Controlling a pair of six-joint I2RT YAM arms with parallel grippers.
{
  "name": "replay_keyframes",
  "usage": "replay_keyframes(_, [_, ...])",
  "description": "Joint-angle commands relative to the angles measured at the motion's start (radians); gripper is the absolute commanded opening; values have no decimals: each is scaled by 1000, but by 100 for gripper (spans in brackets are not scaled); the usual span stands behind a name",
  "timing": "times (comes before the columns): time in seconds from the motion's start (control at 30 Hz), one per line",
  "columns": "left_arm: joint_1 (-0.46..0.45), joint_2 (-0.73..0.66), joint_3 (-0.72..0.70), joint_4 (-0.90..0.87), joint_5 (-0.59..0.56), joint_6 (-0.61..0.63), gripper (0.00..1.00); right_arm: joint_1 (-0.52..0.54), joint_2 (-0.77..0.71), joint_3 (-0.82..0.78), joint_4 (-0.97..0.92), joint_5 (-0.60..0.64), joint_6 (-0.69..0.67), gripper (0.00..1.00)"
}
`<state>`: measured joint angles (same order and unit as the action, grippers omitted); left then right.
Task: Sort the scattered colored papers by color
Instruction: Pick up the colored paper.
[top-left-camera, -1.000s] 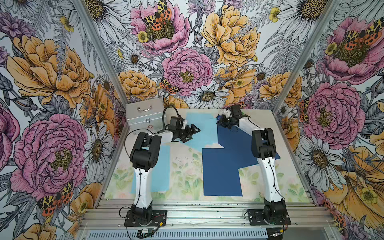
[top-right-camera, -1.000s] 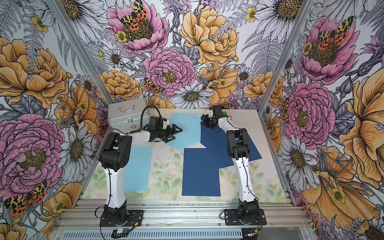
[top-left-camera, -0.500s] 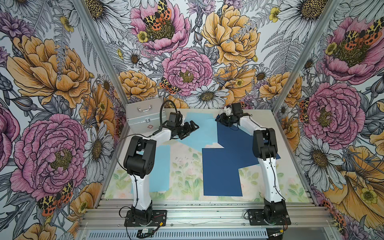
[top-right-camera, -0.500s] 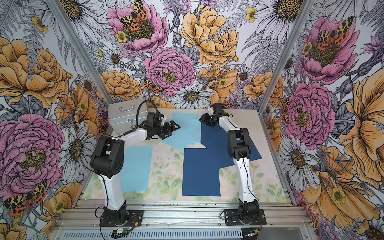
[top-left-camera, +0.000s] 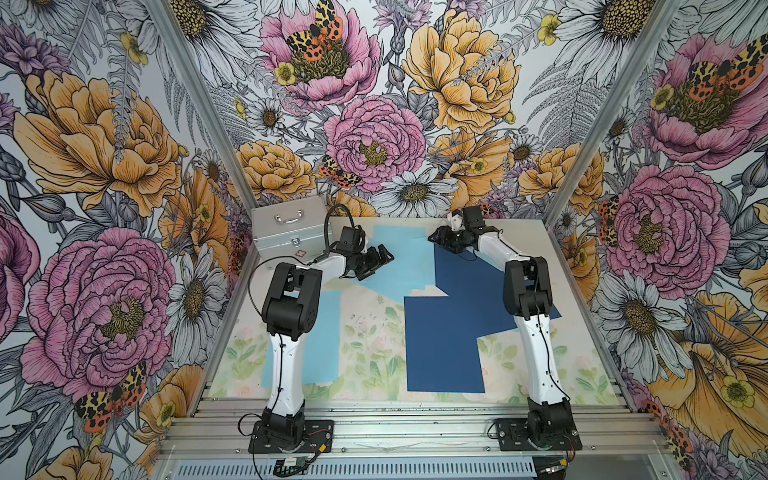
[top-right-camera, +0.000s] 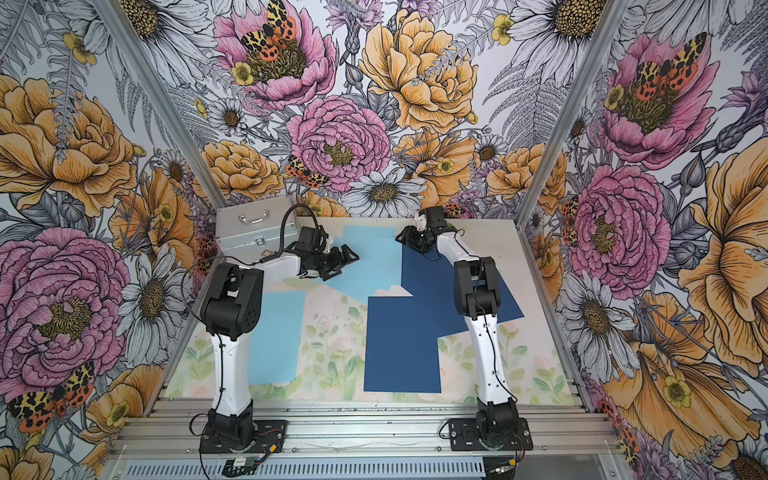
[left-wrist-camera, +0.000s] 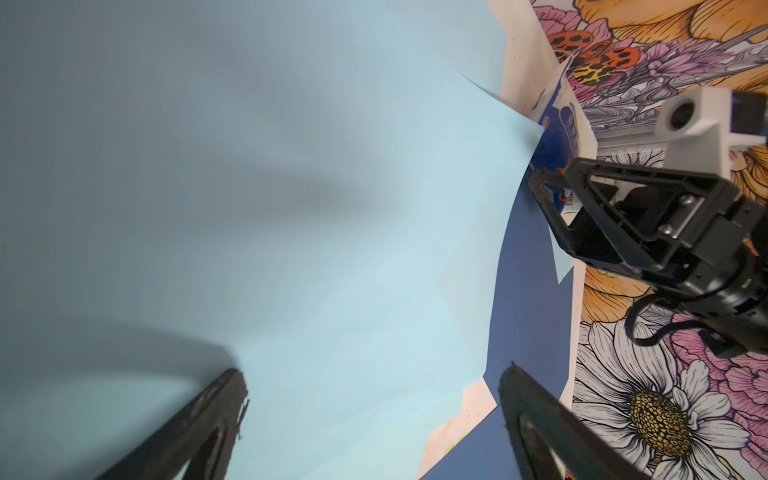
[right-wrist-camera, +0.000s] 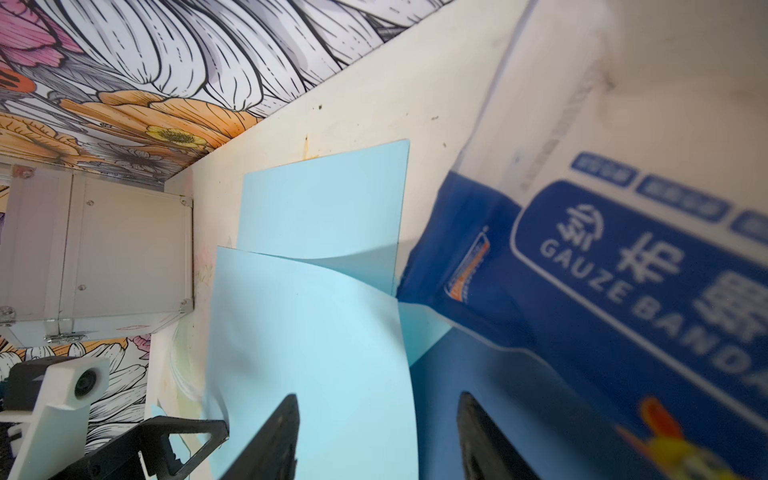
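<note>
This is a robot test cell in a lab, not a lived-in room. A left arm (top-left-camera: 286, 365) and a right arm (top-left-camera: 540, 361), white and black, are bolted to plates on a bed of aluminium rails (top-left-camera: 415, 419), with loose cables at their bases. Bare aluminium posts (top-left-camera: 199, 95) frame tall panels (top-left-camera: 374, 137) printed with oversized flowers and moths, a backdrop rather than real walls. The surface (top-left-camera: 365, 328) below both grippers carries a pale flower print too. A white camera housing (left-wrist-camera: 690, 120) sits just behind the right gripper (top-left-camera: 434, 240). A closed aluminium case (top-left-camera: 286, 237) stands near the left gripper (top-left-camera: 380, 266), on the side away from the right one.
</note>
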<state>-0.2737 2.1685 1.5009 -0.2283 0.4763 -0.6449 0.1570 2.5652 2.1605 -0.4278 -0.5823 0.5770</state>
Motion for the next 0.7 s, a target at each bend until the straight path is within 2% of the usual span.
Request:
replay_keyframes(0.0, [2, 33, 10, -6, 27, 5, 98, 12, 59, 66, 7, -37, 7, 60])
replay_keyframes(0.2, [3, 48, 18, -6, 54, 1, 98, 26, 118, 135, 6, -68, 39, 59])
replay_keyframes(0.3, [1, 53, 22, -6, 63, 3, 98, 30, 139, 155, 6, -91, 46, 54])
replay_keyframes(0.37, [2, 58, 23, -7, 68, 3, 98, 34, 142, 158, 7, -97, 41, 47])
replay_keyframes(0.57, [0, 67, 23, -6, 78, 4, 98, 34, 135, 160, 10, -92, 34, 11])
replay_keyframes(0.6, [0, 66, 22, -6, 78, 4, 98, 34, 131, 160, 10, -92, 32, 6])
replay_keyframes(0.67, [0, 62, 18, -6, 78, 7, 98, 33, 120, 159, 8, -90, 28, 3])
